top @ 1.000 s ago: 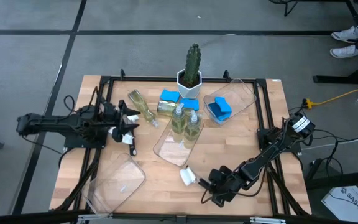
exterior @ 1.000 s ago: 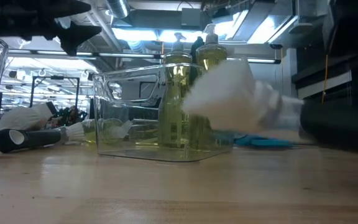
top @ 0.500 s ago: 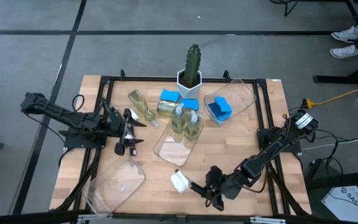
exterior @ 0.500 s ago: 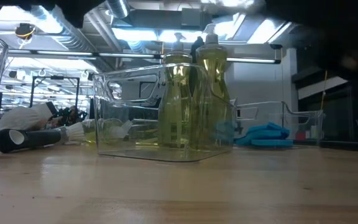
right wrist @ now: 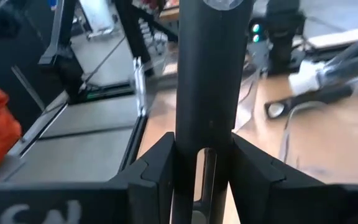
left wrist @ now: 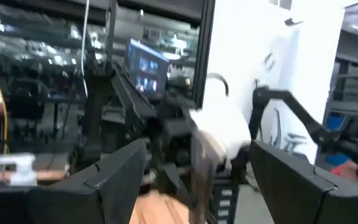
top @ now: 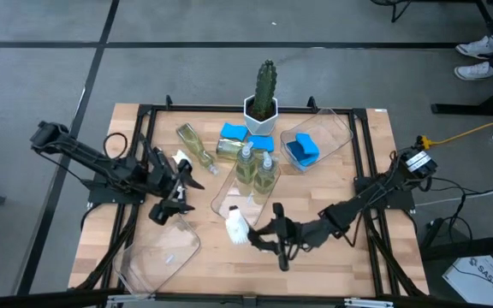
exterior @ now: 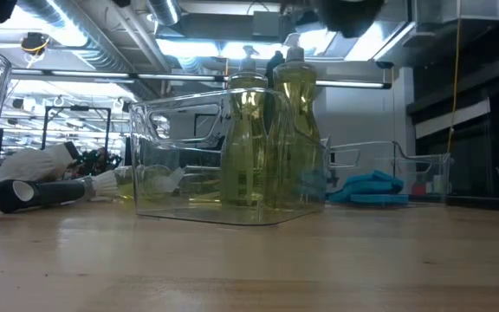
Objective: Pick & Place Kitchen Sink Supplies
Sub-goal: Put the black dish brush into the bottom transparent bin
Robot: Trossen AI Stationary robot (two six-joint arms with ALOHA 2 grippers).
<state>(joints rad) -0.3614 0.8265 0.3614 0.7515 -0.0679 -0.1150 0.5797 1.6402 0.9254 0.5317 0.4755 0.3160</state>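
bench: wood bench, warehouse floor around
right fingers: pinching brush handle
brush: light, stiff, slim; grip mid-handle
left fingers: spread, empty

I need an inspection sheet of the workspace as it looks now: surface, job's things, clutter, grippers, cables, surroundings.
Surface: wooden table, black frame along its edges.
Job's things: two bottles upright in a clear tray; third bottle lying flat; blue sponge in another tray; brush held by the right gripper.
Clutter: cactus at the far edge; a third tray.
Grippers: right shut on the brush handle; left gripper open beside a second brush.
Cables: yellow cable on the floor.
Surroundings: shoes of a person.
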